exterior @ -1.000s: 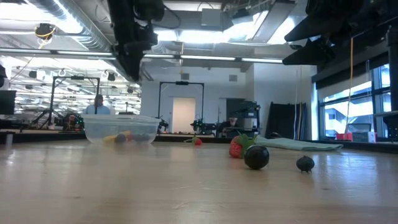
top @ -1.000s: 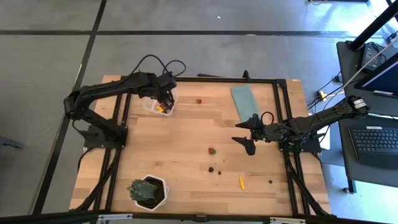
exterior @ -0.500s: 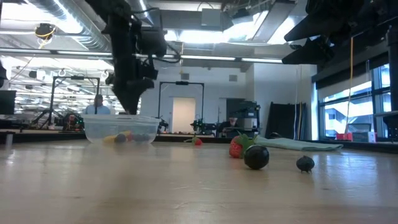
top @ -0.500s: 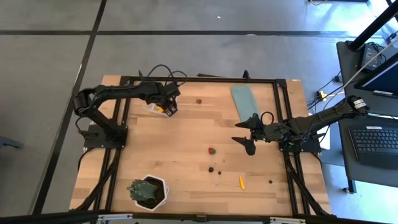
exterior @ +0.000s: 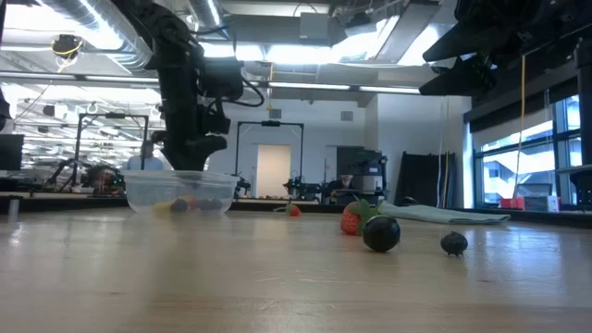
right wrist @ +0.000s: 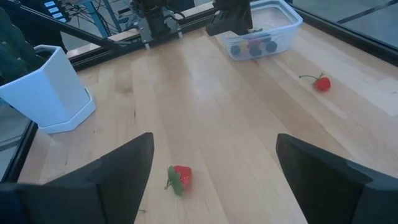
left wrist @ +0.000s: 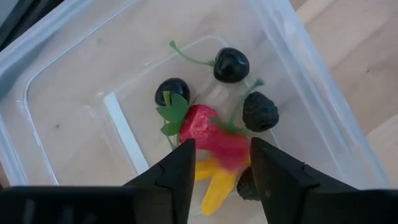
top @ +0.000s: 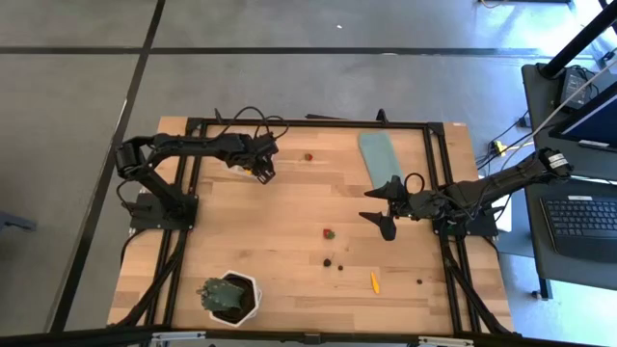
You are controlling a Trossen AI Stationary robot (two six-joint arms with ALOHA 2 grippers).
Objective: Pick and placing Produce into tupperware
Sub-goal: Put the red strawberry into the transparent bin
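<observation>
The clear tupperware [left wrist: 292, 68] stands at the table's far left and also shows in the low view [exterior: 176, 190]. It holds dark berries [left wrist: 231, 65], a strawberry [left wrist: 199, 127] and a yellow-orange piece [left wrist: 217, 186]. My left gripper [left wrist: 221, 155] reaches down into it [top: 260, 166], part open, letting go of a red piece. My right gripper [top: 386, 207] hovers open over the table's right middle. More produce lies on the wood: a strawberry [top: 329, 232], dark pieces [top: 327, 261], a yellow-orange piece [top: 374, 281] and a cherry [top: 308, 155]. My left gripper is letting go of a red piece with green leaves [left wrist: 235, 149] between its two fingers, coming from above and pointing down. The piece sits low inside the tupperware among the others. I cannot tell whether it touches the tub's floor.
The flat teal cloth [top: 379, 157] lies at the far edge, right of centre. A green plant in a white pot [top: 229, 296] stands near the front left corner. A black frame [top: 434, 145] runs round the table. Bare wood lies between tub and strawberry.
My left gripper has come down from above the tupperware until its fingers reach inside the rim, and the arm has folded lower toward the table's left. The right arm and the loose produce have kept still.
</observation>
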